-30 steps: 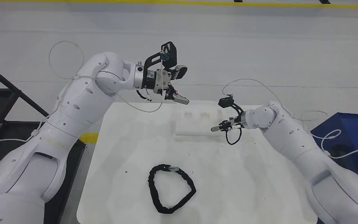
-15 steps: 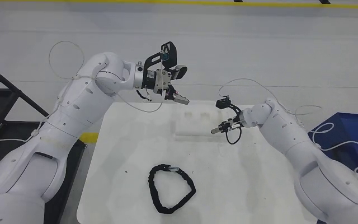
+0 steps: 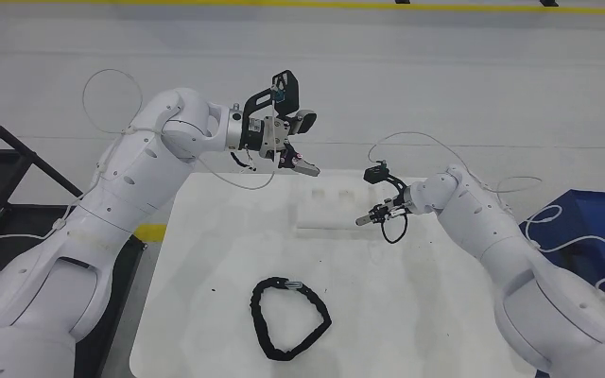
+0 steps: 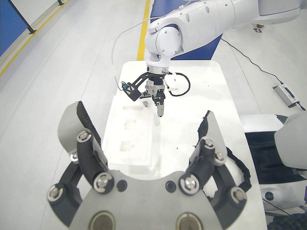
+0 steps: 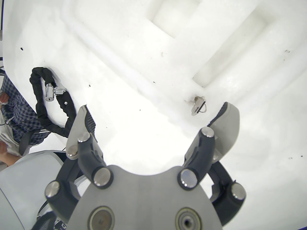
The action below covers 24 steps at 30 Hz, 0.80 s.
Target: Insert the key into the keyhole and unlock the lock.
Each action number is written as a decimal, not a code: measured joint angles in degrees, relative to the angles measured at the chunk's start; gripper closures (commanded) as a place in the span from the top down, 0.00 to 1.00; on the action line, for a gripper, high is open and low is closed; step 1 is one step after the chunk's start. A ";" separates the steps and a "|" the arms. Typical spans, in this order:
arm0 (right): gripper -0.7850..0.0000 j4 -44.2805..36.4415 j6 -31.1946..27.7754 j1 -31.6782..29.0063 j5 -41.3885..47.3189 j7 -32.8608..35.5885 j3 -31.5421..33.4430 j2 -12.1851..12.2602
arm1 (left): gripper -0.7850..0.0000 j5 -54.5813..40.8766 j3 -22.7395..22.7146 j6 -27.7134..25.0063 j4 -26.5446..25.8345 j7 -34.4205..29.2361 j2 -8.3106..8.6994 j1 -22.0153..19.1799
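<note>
Key (image 5: 198, 105) upright; blk chain lock (image 3: 258, 310) looped.

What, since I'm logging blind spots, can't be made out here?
- Key teeth: too small, right wrist view.
- Lock keyhole slot: too small there; chain partly hidden behind the left pincer.
- Left wrist view: Lock mostly hidden behind the right pincer.
</note>
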 measured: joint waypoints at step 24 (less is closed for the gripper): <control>0.50 -5.72 6.90 -0.46 -10.77 -3.15 0.47 1.23 | 1.00 0.00 0.00 0.00 0.00 0.00 0.00 0.00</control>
